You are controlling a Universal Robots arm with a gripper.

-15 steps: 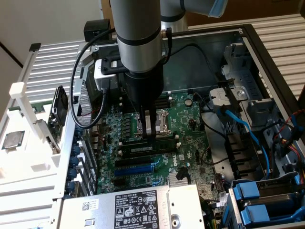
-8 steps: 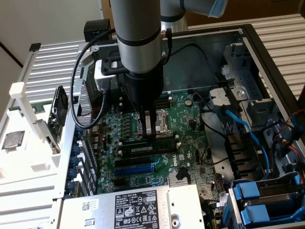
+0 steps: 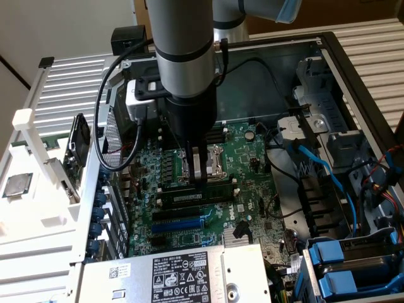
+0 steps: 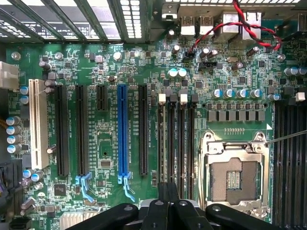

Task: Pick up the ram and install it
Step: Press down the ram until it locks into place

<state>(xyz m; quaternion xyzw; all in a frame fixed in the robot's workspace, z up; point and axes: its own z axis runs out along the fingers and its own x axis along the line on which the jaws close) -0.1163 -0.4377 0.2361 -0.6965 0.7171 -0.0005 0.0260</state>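
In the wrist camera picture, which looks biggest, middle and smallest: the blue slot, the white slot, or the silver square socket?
Biggest to smallest as they look in the wrist view:
1. Silver processor socket, widest by far.
2. Blue slot and white slot: both long and thin, too alike to rank, though the blue one looks slightly longer.

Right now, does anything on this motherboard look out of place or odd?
The CPU socket stands empty, contacts bare, while a silver processor chip lies on the white rack at the exterior view's left.

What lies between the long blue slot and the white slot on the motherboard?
Three black slots, two long and one short, seen in the wrist view.
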